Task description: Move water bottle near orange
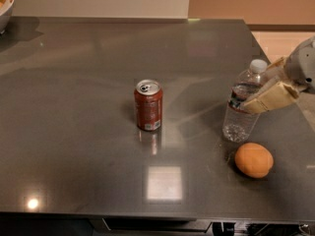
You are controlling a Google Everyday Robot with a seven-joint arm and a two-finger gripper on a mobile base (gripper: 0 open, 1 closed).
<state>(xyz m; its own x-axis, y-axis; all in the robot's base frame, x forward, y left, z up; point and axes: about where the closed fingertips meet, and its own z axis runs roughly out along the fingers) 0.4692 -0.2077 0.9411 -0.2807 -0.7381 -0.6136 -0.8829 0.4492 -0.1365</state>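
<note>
The water bottle (236, 123), clear and ribbed with a white cap, stands upright at the right side of the dark table (74, 132). Its base is at or just above the surface. My gripper (257, 88) reaches in from the right edge and is starting to open around the bottle's upper body, with one beige finger (269, 98) across its front. The orange (253, 160) lies on the table just in front of and slightly right of the bottle, a small gap apart.
A reddish-brown soda can (148, 105) stands upright near the table's middle, well left of the bottle. A white bowl (5, 4) sits at the far left corner. The table's right edge runs close behind the gripper.
</note>
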